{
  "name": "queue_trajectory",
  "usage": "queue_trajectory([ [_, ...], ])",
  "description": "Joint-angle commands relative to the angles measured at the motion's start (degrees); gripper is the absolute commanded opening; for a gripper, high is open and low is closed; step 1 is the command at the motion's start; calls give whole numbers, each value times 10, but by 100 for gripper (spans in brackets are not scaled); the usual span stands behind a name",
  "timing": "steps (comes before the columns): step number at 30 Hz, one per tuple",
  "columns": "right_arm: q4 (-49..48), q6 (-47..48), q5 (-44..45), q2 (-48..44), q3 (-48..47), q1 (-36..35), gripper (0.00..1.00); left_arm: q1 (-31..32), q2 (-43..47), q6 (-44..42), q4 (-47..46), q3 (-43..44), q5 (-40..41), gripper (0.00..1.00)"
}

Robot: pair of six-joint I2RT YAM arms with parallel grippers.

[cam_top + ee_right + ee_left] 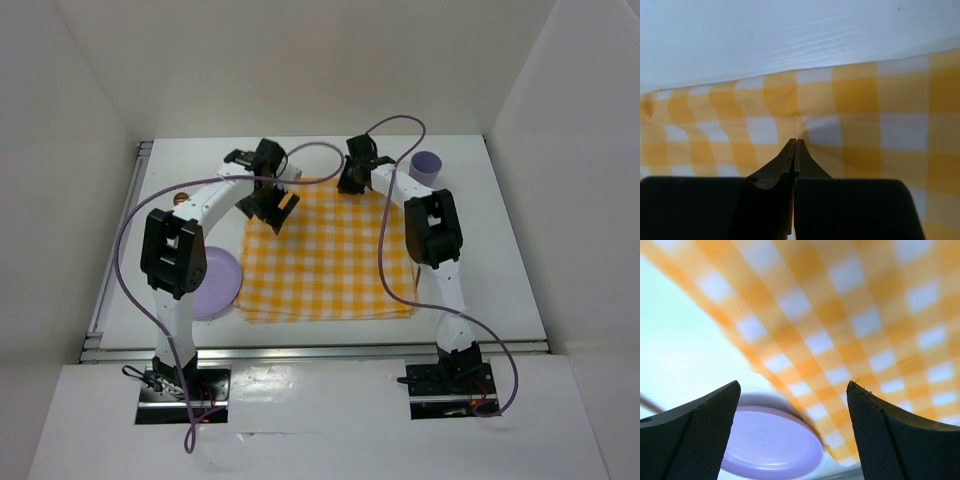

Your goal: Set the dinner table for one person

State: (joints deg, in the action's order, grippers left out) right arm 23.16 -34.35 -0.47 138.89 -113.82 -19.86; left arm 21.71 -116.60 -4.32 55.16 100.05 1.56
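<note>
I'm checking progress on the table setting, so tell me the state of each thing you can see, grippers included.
Checked cloth: spread out on the dinner table.
Purple plate: lying flat at the cloth's left edge.
Purple cup: upright, beyond the cloth's far right corner.
Left gripper: open, over the cloth's far left corner.
Right gripper: shut, tips at the cloth's far edge.

There is one white table (pixel 500 280), one yellow and white checked cloth (pixel 325 260), one purple plate (pixel 215 285), one purple cup (pixel 426 166), one small brown thing (pixel 181 199), and two robot arms, the left arm (pixel 178 255) and the right arm (pixel 432 228)
</note>
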Motion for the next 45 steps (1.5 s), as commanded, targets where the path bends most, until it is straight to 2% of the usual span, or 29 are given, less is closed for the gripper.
queue_trajectory([
  [1, -17, 26, 29, -92, 24, -11, 0, -4, -13, -2, 28, 141, 34, 93],
  [4, 2, 52, 24, -113, 24, -11, 0, -4, -75, -8, 55, 240, 21, 94],
  [8, 59, 69, 41, -124, 39, -11, 0, 2, -162, -8, 66, 305, -4, 93],
  [10, 74, 69, 55, -143, 70, -11, 0, 2, -190, 0, 47, 305, -4, 90],
  [14, 43, 47, 66, -209, 213, -11, 0, 2, -202, 20, -16, 293, 26, 77],
  [18, 29, 14, 83, -262, 313, -11, 0, 2, -214, 33, -69, 280, 59, 68],
  [24, 18, 0, 83, -265, 378, -4, 0, 2, -287, 27, -18, 334, 36, 68],
  [29, 12, -6, 59, -247, 378, 9, 0, -4, -293, 33, -12, 294, 36, 74],
  [33, 0, 7, 44, -273, 373, 9, 0, -4, -255, 33, -25, 287, 31, 79],
  [39, -28, 51, 64, -340, 360, -38, 0, -4, -133, 27, -33, 335, 58, 95],
  [42, -45, 81, 71, -378, 347, -62, 8, -9, -40, 33, -17, 341, 87, 100],
  [43, -45, 101, 64, -386, 347, -82, 11, -9, -11, 27, -17, 312, 94, 100],
  [45, -60, 118, 42, -402, 342, -104, 33, -27, 83, 18, -24, 273, 94, 100],
])
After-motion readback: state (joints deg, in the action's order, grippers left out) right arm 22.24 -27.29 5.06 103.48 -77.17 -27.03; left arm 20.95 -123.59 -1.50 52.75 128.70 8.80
